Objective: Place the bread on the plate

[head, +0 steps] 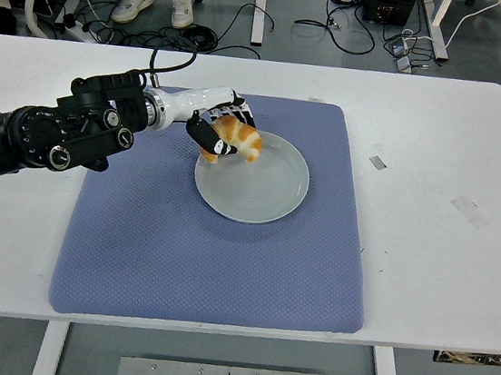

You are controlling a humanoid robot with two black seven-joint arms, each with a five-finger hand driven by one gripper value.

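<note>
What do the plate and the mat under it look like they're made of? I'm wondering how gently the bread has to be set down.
The plate looks like glazed ceramic: pale grey-green, smooth, with a soft sheen and faint rings. Hard plastic is possible. The mat looks like soft foam or fabric: matte blue, finely dimpled, with rounded edges.

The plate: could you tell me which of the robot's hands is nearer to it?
The left hand: it holds the bread over the plate's upper-left rim. The right hand is out of view.
</note>
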